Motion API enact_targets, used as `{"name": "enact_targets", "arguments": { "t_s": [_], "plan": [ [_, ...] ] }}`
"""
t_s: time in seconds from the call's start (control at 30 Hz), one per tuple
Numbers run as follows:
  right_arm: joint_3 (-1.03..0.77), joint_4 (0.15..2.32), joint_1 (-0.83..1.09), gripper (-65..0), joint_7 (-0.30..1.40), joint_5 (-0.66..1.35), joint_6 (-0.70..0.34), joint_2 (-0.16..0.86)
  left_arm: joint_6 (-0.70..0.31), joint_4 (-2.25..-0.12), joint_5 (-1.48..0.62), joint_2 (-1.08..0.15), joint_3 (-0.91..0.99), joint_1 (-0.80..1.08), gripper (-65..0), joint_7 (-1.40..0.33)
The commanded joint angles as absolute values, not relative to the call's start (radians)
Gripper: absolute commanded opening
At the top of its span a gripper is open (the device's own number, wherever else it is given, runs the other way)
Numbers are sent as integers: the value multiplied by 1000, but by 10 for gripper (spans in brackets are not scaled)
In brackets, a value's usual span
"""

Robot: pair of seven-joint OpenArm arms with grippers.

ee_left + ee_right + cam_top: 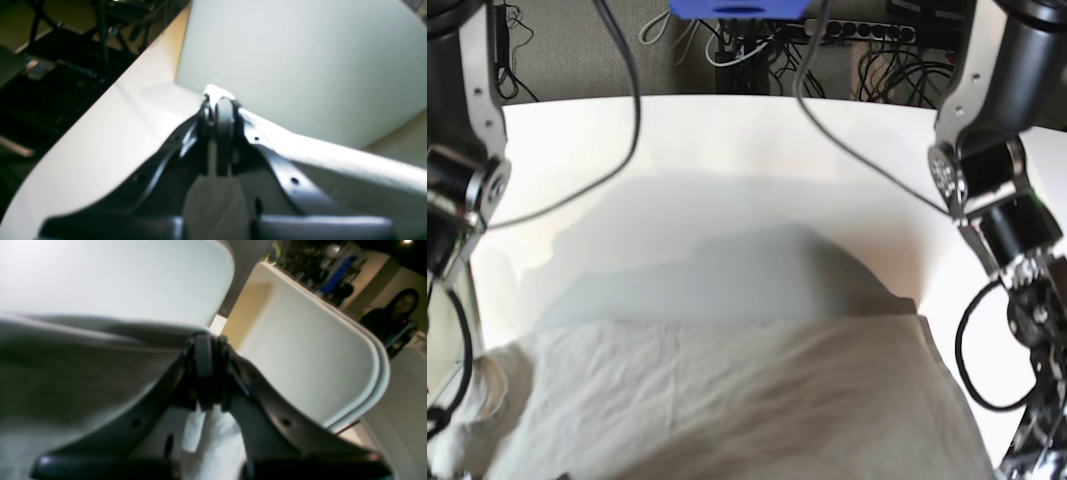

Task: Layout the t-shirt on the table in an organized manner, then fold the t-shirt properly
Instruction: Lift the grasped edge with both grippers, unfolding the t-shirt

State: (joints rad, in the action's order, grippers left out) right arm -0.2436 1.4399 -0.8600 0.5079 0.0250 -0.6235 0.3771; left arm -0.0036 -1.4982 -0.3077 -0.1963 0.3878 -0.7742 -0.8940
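Observation:
The light grey-beige t-shirt (727,400) hangs lifted across the near part of the white table (727,150) and throws a grey shadow behind it. In the left wrist view, my left gripper (220,108) is shut on a hem of the t-shirt (333,156), which stretches taut to the right over the table (100,150). My right gripper (208,350) is also shut on the t-shirt (66,373), whose cloth spreads to the left, with the table (300,340) beyond. The base view shows both arms at the sides but neither gripper's fingertips.
Cables and a power strip (877,30) lie behind the table's far edge. Dark stands and equipment (66,66) fill the floor past the table's side. A person in dark clothes (400,306) sits beyond the table's rounded corner.

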Motion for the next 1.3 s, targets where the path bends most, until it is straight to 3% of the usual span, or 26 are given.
{"name": "enact_targets", "arguments": {
  "t_s": [0.0,0.27,0.47,0.77,1.2,1.27],
  "plan": [
    [-239,1443,-918,-645,469,41,-613,390,4,-1504,-306,-206,380,-820,-648,-860],
    [-234,1448,-924,-645,470,44,-613,412,2,-1471,-309,-194,374,-874,-648,-819],
    [-236,1573,-754,-645,470,50,-613,446,2,-1578,-420,-249,375,-817,-648,-970],
    [-242,1804,-433,-647,470,48,-613,447,2,-1833,-558,-259,496,-496,-648,-1127],
    [-243,1863,-97,-649,469,50,-616,447,2,-1859,-760,-289,547,-70,-648,-1285],
    [-243,1863,-62,-649,469,50,-654,446,2,-1865,-785,-312,545,-27,-648,-1291]
  ]
}}
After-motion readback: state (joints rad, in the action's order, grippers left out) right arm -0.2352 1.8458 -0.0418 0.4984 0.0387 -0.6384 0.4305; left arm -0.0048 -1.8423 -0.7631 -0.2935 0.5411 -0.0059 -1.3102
